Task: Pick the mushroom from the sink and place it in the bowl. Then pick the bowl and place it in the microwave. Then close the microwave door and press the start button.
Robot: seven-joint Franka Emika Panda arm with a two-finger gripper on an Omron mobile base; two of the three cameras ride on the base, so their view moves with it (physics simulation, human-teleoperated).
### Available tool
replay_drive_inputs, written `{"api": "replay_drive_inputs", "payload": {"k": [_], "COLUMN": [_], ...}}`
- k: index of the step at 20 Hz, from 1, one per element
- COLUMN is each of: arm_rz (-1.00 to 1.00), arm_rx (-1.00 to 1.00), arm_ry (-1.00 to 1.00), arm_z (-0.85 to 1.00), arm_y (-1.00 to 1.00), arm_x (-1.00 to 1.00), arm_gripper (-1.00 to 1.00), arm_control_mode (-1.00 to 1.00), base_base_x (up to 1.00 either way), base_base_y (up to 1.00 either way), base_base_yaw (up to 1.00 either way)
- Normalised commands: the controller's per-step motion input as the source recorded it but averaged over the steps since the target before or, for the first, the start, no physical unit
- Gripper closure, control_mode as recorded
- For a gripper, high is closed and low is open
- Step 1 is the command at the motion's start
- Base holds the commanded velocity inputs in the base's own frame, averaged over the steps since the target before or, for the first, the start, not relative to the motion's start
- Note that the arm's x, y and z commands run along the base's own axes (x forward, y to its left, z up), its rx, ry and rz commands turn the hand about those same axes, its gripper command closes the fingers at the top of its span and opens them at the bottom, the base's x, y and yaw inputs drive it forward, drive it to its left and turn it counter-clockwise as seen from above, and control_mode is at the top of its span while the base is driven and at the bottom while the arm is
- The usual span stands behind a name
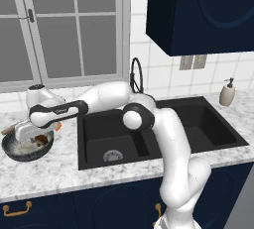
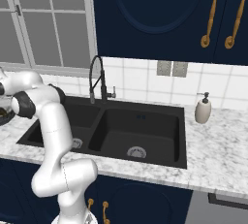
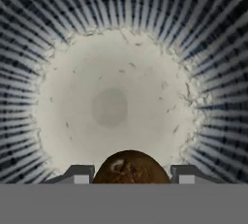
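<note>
The gripper (image 3: pixel 130 175) is seen part-way open with the mushroom (image 3: pixel 131 168) pinched between its two dark finger tips; in the hand view the brown lump sits between the tips, directly over the pale inside of the bowl (image 3: pixel 72 121). In the left base view, read from left to right, the bowl (image 1: pixel 15 152) is found on the marble counter (image 1: pixel 59 173) at the far left, with the gripper (image 1: pixel 34 136) lowered into it; next comes the black sink (image 1: pixel 198 119), whose basins are seen without the mushroom, and a soap dispenser (image 1: pixel 227 93) stands at the far right. The step in hand is judged to be the placing of the mushroom in the bowl, early in the task. The next move would call for the jaws to be spread so that the mushroom is dropped onto the bowl's floor, after which the hand must be lifted clear before the bowl's rim can be gripped for the microwave
</note>
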Motion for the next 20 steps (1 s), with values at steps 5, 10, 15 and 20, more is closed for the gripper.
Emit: {"api": "replay_drive_inputs", "payload": {"k": [5,10,15,20], "arm_rz": [0.00,0.00,0.00,-0.01], "arm_rx": [0.00,0.00,0.00,0.00], "arm_ry": [0.08,0.00,-0.06,-0.02], "arm_z": [-0.27,0.05,0.29,0.34], "arm_y": [0.00,0.00,0.00,-0.20], "arm_x": [0.14,-0.02,-0.07,-0.15], "arm_gripper": [-1.00,-1.00,-1.00,-1.00], "arm_control_mode": [-1.00,-1.00,-1.00,-1.00], "base_base_x": [0.00,0.00,0.00,0.00], "base_base_y": [0.00,0.00,0.00,0.00], "base_base_yaw": [0.00,0.00,0.00,0.00]}}
